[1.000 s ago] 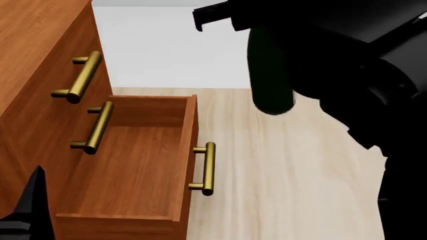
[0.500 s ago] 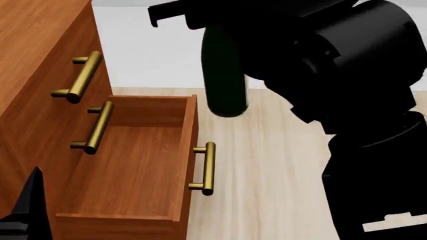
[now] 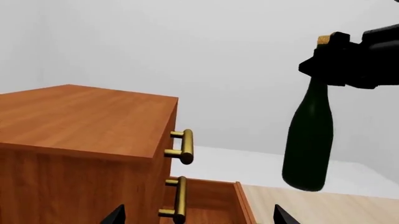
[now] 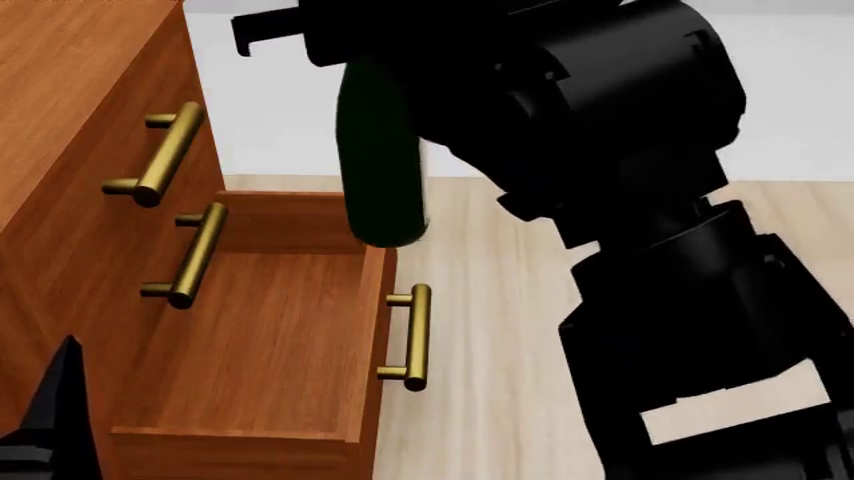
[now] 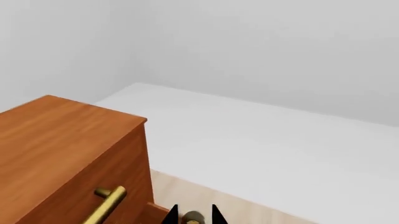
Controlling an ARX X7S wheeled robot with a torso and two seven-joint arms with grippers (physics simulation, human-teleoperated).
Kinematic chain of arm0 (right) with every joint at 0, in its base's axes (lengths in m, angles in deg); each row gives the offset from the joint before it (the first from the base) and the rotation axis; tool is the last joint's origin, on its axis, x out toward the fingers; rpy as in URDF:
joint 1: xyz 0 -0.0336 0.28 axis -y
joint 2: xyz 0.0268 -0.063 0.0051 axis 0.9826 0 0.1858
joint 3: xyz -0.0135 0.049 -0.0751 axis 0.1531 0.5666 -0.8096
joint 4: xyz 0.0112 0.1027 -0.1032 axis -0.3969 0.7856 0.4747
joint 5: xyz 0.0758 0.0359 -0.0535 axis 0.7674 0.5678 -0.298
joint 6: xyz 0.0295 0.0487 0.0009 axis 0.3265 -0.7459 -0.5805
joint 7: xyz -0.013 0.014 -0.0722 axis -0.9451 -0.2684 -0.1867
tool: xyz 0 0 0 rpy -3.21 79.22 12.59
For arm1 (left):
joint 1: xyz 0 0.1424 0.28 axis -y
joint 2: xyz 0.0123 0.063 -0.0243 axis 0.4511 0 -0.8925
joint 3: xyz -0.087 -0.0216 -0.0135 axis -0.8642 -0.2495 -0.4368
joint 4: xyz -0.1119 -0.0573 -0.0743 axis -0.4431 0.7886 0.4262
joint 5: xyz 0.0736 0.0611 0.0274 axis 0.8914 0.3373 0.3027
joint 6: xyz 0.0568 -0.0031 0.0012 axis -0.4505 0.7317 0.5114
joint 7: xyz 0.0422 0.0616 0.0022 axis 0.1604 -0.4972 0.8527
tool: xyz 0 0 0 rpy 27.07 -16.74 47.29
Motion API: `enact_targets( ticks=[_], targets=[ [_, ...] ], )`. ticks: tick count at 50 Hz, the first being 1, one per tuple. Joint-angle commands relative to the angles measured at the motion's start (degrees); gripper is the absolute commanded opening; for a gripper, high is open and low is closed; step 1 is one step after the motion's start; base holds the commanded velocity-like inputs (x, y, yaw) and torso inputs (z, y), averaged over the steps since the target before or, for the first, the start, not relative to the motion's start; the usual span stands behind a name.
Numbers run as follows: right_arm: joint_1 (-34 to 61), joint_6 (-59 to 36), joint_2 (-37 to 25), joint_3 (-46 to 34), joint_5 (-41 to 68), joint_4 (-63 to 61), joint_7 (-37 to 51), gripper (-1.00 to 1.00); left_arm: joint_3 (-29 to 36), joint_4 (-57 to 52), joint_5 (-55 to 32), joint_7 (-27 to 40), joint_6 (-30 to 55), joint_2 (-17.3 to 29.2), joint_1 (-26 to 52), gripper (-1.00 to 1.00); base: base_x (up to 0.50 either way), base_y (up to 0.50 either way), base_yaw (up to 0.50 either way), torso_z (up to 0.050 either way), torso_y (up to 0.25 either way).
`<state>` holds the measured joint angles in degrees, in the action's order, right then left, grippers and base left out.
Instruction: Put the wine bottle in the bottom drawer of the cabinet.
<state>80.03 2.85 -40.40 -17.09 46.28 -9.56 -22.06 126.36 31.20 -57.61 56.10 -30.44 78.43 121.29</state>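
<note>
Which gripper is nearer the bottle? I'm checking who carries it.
Right. The right gripper is shut on the bottle at its neck; the left gripper sits low by the cabinet, apart from it.

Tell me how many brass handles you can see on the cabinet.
3: two on the closed upper drawer fronts, one on the open bottom drawer. Others may be out of view.

Wine bottle (image 3: 308, 142) hanging upright from right gripper (image 3: 337, 56), beside the cabinet (image 3: 81, 140)
</note>
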Motion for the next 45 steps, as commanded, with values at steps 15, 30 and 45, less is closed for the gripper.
enact_targets(
  ticks=[15,30,45],
  targets=[
    [3.07,6.12,5.79,-6.81,3.88,9.49,-3.51,-1.0,-0.55,-0.16,0.09,-0.28,0.05,0.57,-0.42,1.0,0.0,0.0,0.0,0.0,0.001],
    [7.44,21.25,5.86,-31.35,27.86,16.85,-5.03,-1.0,-0.83,0.4,-0.17,-0.84,-0.59,0.95,-0.96,1.0,0.0,0.0,0.0,0.001,0.001],
    [12.13,31.0,5.88,-53.85,50.89,19.14,-7.35,-1.0,-1.19,0.32,-0.16,-1.42,-1.21,1.55,-1.31,1.0,0.0,0.0,0.0,0.0,0.001]
  ],
)
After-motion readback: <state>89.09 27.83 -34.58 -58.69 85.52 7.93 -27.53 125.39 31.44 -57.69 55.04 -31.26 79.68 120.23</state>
